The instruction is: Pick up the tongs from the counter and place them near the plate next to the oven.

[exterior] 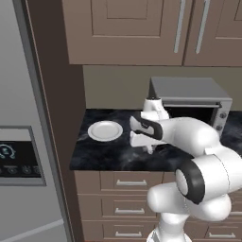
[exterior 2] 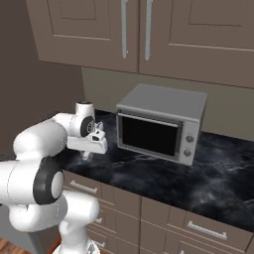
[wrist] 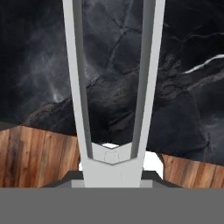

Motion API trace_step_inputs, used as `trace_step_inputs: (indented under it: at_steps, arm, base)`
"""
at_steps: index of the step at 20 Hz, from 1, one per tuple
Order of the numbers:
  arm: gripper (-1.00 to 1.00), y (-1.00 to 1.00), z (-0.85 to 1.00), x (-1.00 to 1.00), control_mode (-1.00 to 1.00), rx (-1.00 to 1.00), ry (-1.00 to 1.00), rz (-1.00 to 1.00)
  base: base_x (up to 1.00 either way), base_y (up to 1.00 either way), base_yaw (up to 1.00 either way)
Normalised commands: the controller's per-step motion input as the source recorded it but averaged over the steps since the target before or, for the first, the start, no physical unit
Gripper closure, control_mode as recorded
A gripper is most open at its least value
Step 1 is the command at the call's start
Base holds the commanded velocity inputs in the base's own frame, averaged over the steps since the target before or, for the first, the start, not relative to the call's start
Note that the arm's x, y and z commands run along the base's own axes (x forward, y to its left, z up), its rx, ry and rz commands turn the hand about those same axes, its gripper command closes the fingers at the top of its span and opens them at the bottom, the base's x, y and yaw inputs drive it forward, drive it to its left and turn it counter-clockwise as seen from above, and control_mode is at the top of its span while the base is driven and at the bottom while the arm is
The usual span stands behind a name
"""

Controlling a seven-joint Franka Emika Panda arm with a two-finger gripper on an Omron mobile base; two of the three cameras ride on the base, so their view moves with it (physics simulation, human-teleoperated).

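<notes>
The silver-grey tongs [wrist: 111, 162] run up the middle of the hand view, hinge end low and both long arms [wrist: 74, 87] pointing away over the black marble counter [wrist: 39, 65]. My gripper [wrist: 111, 177] is shut on them at the hinge end. From the left base, the gripper [exterior: 149, 149] hangs just above the counter [exterior: 108, 153], right of the white plate [exterior: 105, 131] and in front of the silver oven [exterior: 189, 97]. From the right base, the gripper [exterior 2: 87, 155] is left of the oven [exterior 2: 158, 124].
A grey fridge [exterior: 23, 142] and a tall brown panel [exterior: 61, 118] bound the counter on the left. Upper cabinets [exterior: 127, 28] hang overhead. Drawers [exterior: 127, 182] sit below the counter edge, with wooden floor [wrist: 35, 153] beneath.
</notes>
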Motion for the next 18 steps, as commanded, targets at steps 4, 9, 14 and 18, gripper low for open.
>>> trace_step_inputs:
  at_steps: [4, 9, 14, 18]
  arm:
    - [1.0, 0.06, -0.81, 0.22, -1.0, 0.0, 0.0, -0.01]
    - [1.0, 0.26, -0.11, 0.56, -1.0, 0.0, 0.0, -0.06]
    - [1.0, 0.21, 0.0, 0.75, -1.0, 0.0, 0.01, -0.12]
    - [1.0, 0.03, -0.01, 0.25, -1.0, 0.0, 0.05, -0.04]
  base:
    - [0.0, 0.0, 0.0]
    - [0.0, 0.0, 0.0]
    - [0.0, 0.0, 0.0]
    - [0.0, 0.0, 0.0]
